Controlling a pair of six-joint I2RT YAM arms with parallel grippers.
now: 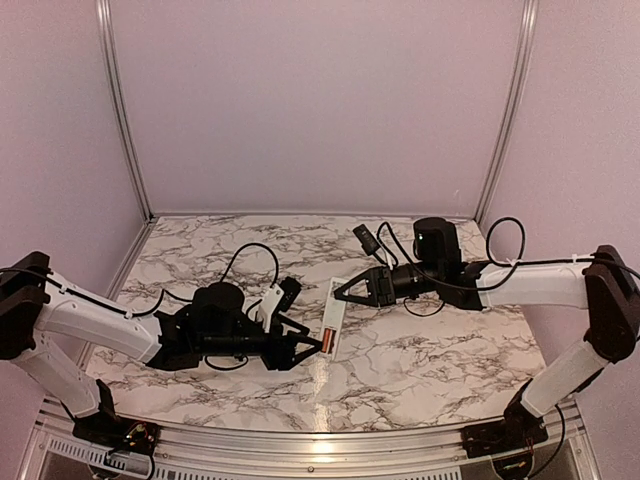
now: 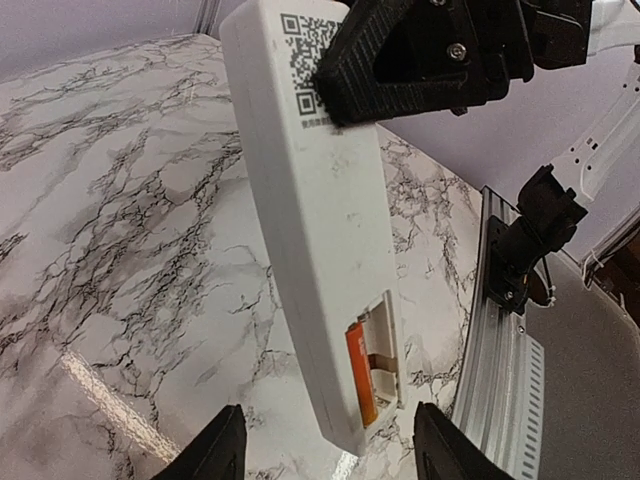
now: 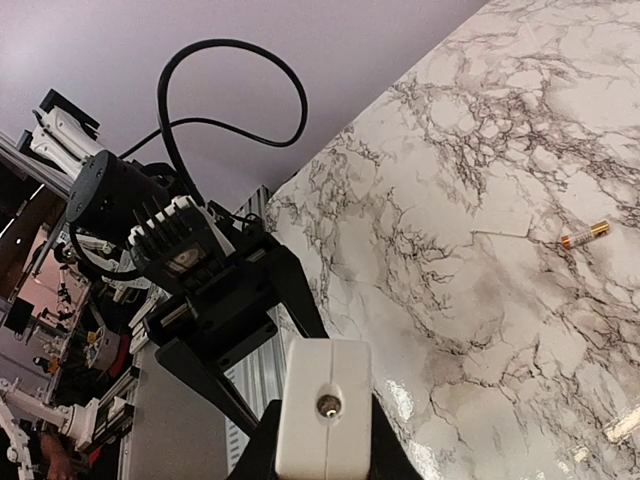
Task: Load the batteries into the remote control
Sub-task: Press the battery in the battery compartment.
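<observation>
The remote (image 1: 331,328) is held in the air above the middle of the desk (image 1: 430,350), its long axis running roughly from 12 to 6 o'clock in the overhead view. Its back faces up, so the open slot (image 2: 380,345) at the 6 o'clock end is exposed for loading. One battery (image 2: 360,375) already lies in the slot's left bay. We judge the bay beside it to be vacant, since only white plastic shows there.

The right tool (image 1: 340,291) reaches in from 3 o'clock and is pinched on the remote's 12 o'clock end, with one ribbed finger (image 2: 400,60) pressed over the printed code label (image 2: 305,50). This grip appears meant to hold the body up off the desk, leaving the slot end unobstructed. The slot end is lifted well off the desk.

The left tool (image 1: 312,347) comes from 9 o'clock and is spread and empty. Its fingers (image 2: 222,450) flank the slot end without touching it.

A second battery (image 3: 585,235) lies loose on the desk, well apart from the remote at about 2 o'clock in the right wrist view. We judge the task half done. The next step is for the free left tool to close on the slot end and take the remote over from the right one.
</observation>
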